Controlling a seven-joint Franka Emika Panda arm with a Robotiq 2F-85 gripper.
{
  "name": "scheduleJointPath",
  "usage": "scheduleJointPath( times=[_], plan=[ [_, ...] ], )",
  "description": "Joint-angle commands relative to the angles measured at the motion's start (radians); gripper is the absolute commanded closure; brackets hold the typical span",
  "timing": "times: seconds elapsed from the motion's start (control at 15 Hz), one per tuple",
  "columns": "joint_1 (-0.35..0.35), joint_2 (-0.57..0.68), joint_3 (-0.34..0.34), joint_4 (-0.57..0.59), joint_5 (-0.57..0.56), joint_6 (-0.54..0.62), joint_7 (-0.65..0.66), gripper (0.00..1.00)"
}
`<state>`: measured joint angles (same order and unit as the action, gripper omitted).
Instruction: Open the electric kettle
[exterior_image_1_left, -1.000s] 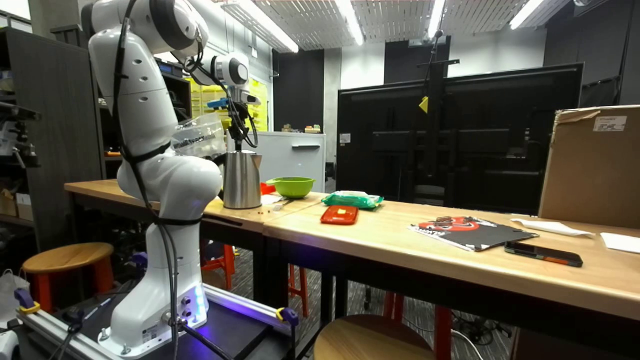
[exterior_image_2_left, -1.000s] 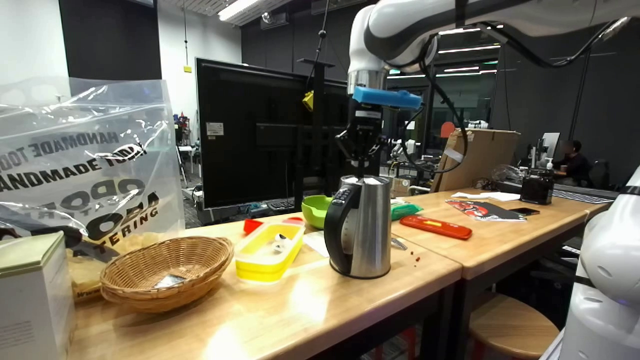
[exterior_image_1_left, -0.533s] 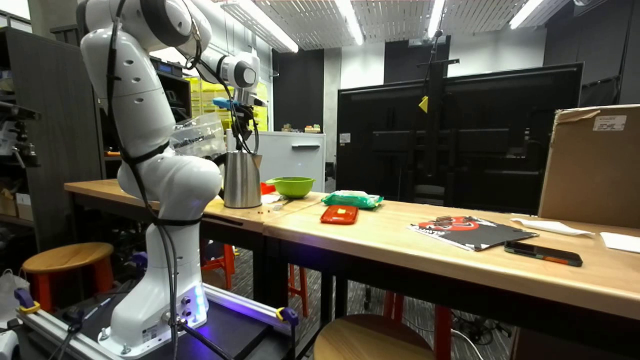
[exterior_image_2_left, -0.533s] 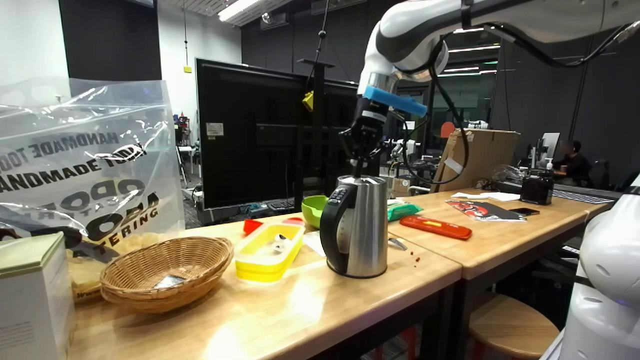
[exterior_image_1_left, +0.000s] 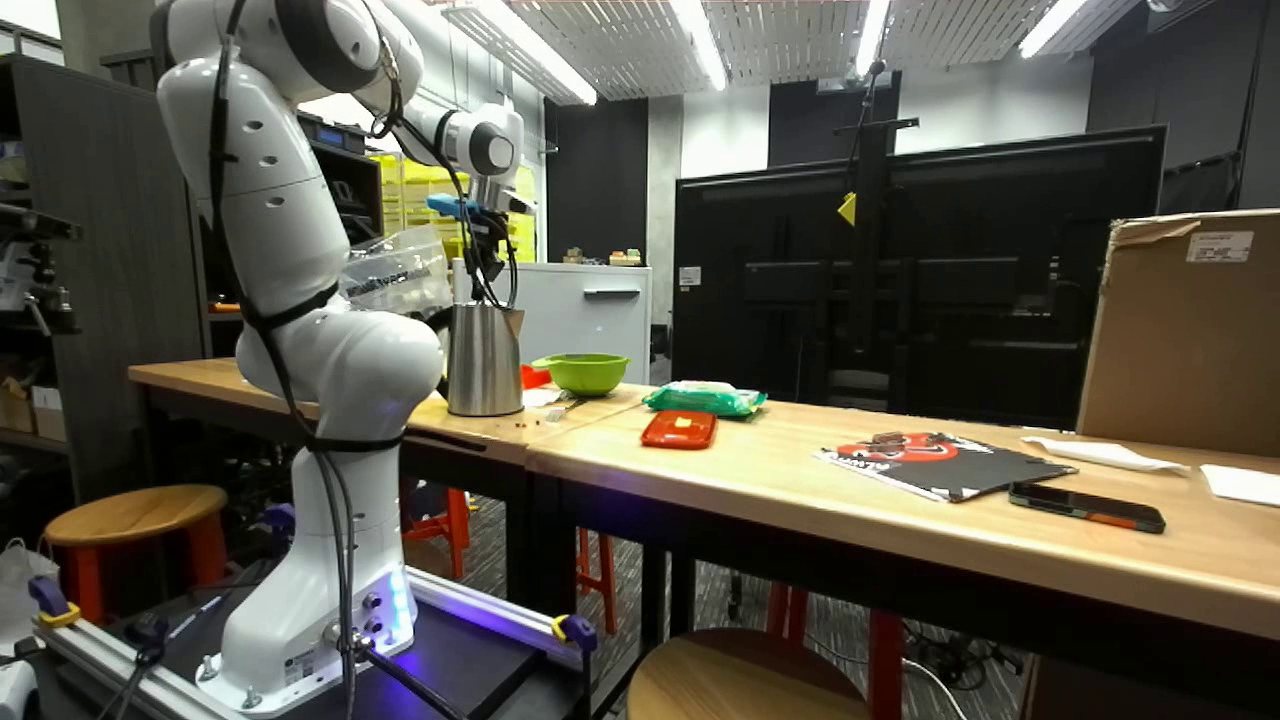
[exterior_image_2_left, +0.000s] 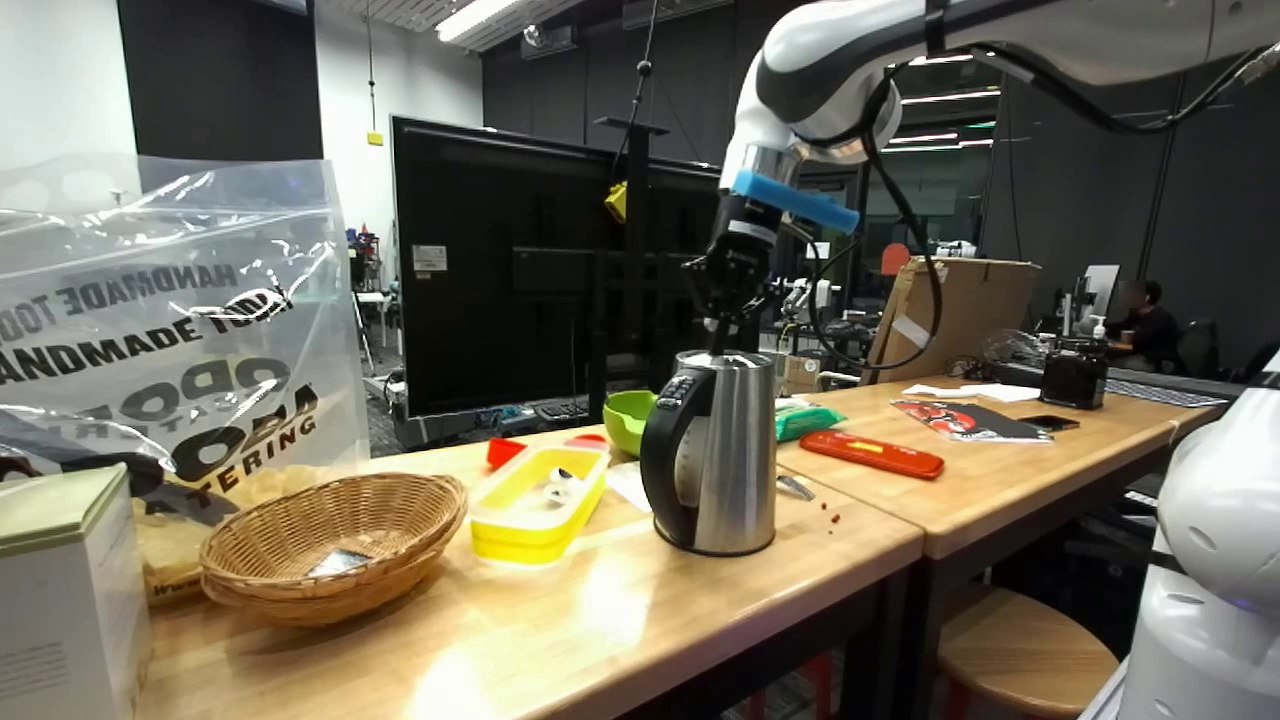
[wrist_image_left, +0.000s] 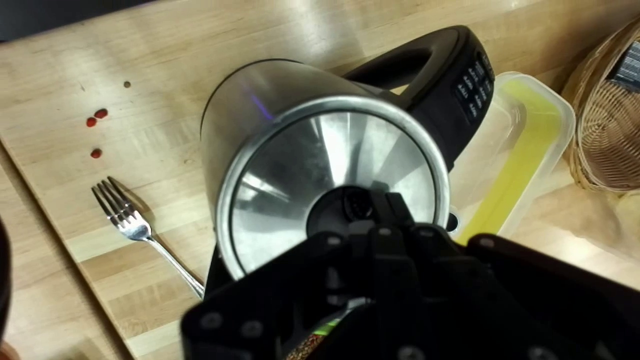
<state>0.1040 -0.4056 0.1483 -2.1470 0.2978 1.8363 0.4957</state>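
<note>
The silver electric kettle stands upright on the wooden table in both exterior views (exterior_image_1_left: 484, 360) (exterior_image_2_left: 740, 460). In the wrist view its metal body (wrist_image_left: 250, 115), black handle (wrist_image_left: 440, 75) and round silver lid (wrist_image_left: 280, 165) show. The lid sits in the rim, with a dark round piece (wrist_image_left: 325, 215) at its centre. My gripper (wrist_image_left: 392, 202) is tilted above the kettle, its fingertips together beside that dark piece. The fingertips reach down to the kettle top in both exterior views (exterior_image_1_left: 482, 299) (exterior_image_2_left: 719, 345). Nothing shows between them. Whether they press on the lid cannot be told.
A green bowl (exterior_image_2_left: 625, 425) stands behind the kettle. A yellow container (exterior_image_2_left: 535, 535) and wicker basket (exterior_image_2_left: 330, 545) stand on its handle side. A fork (wrist_image_left: 135, 225) and small red bits (wrist_image_left: 97, 117) lie nearby. A red case (exterior_image_1_left: 680, 430) lies farther along.
In the first half second my gripper tilted over, and the kettle shifted slightly towards its handle side. Since then the arm has moved only slightly.
</note>
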Motion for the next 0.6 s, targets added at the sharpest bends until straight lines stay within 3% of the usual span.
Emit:
scheduleJointPath(
  times=[0.0,0.53],
  plan=[
    [-0.013,0.017,0.004,-0.007,0.008,-0.048,-0.014,1.00],
    [-0.008,0.028,-0.013,-0.045,0.062,0.009,-0.070,1.00]
  ],
)
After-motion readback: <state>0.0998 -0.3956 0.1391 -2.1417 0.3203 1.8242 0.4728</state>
